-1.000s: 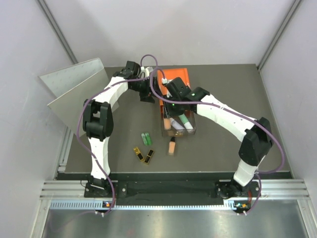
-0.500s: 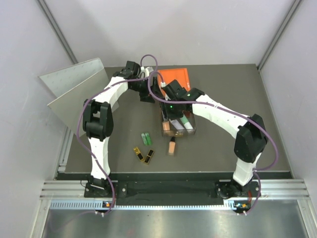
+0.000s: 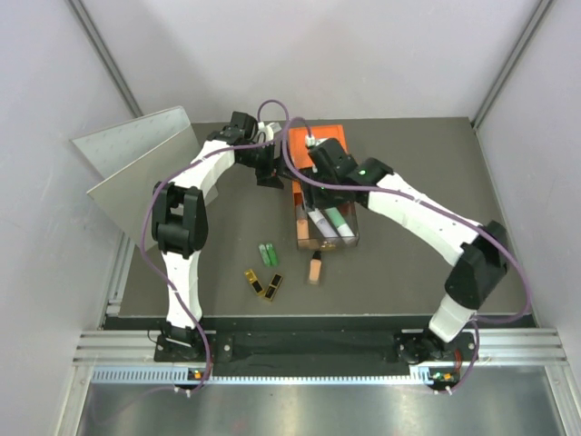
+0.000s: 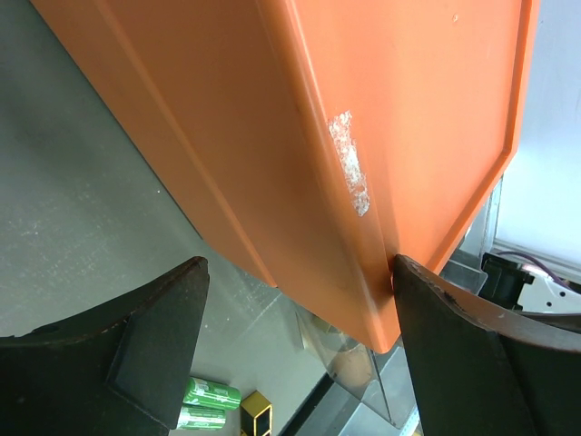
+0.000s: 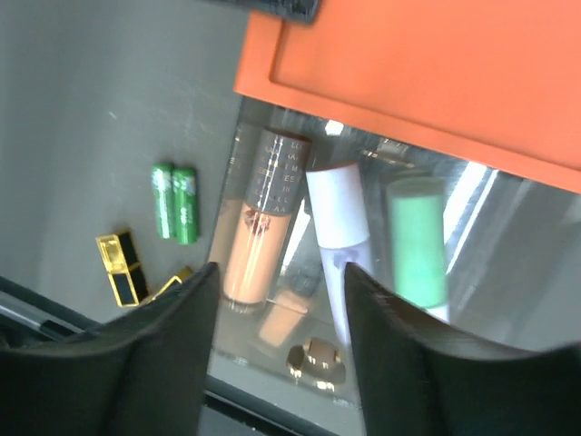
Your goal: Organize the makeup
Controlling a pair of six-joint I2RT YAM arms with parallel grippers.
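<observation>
White walls close in a dark grey surface (image 3: pixel 390 272). The right hand (image 5: pixel 281 272) hangs over the pulled-out clear drawer (image 3: pixel 327 243) of the orange box (image 5: pixel 408 64), its two fingers (image 5: pixel 154 363) about half open and holding nothing. Directly below it in the drawer lie three things side by side: an orange stick (image 5: pixel 263 227) with a silvery lettered cap, a white stick (image 5: pixel 336 218) and a green stick (image 5: pixel 416 241). A small gold piece near the drawer's front is too blurred to name. The box's top hides the drawer's far end.

The left hand (image 4: pixel 297 263) is open at the box's left side, straddling a lower corner. One finger touches the edge and the other sits just off the wall.

Outside the box, on the surface, two green tubes (image 3: pixel 268 253) lie touching each other. Two black-gold cases (image 3: pixel 264 284) lie nearer the arm bases, and a peach bottle (image 3: pixel 314 269) with a black cap lies just in front of the drawer. In the right wrist view a finger covers most of one case.
</observation>
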